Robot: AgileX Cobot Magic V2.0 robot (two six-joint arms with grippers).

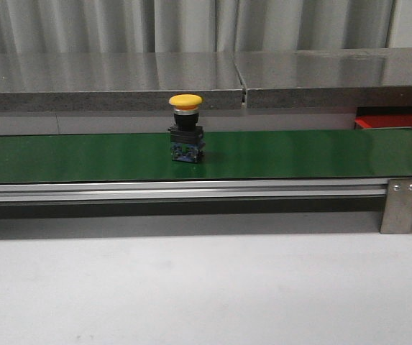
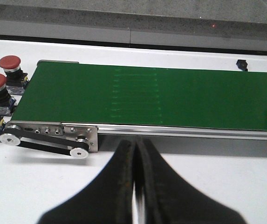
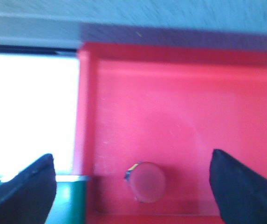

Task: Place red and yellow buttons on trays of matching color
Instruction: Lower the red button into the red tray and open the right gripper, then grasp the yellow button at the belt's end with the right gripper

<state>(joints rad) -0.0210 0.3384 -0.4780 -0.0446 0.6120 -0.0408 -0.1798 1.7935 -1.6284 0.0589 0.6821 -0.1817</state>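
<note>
A yellow button (image 1: pixel 185 101) stands upright on the long green belt (image 1: pixel 299 154), its mushroom cap on top and its dark body and blue base beneath, so its long axis runs vertically. It sits left of the belt's middle in the front view, well apart from the red tray (image 1: pixel 400 121), of which only a corner shows behind the belt's right end.

The right wrist view looks down at a slant into that red tray (image 3: pixel 180 102). A red button (image 3: pixel 145 181) stands in it near one rim, cap facing the camera, long axis pointing up toward the lens. The right hand (image 3: pixel 133 186) is released, its two dark fingers (image 3: pixel 26 186) spread wide to either side of the button and touching neither it nor the tray.

In the left wrist view the left hand (image 2: pixel 135 182) is clenched, fingers pressed together on nothing, above the white desk (image 2: pixel 226 177) just before the belt's (image 2: pixel 147 95) roller end. Three more red buttons (image 2: pixel 9 63) stand upright on the desk beside that end, caps up.
</note>
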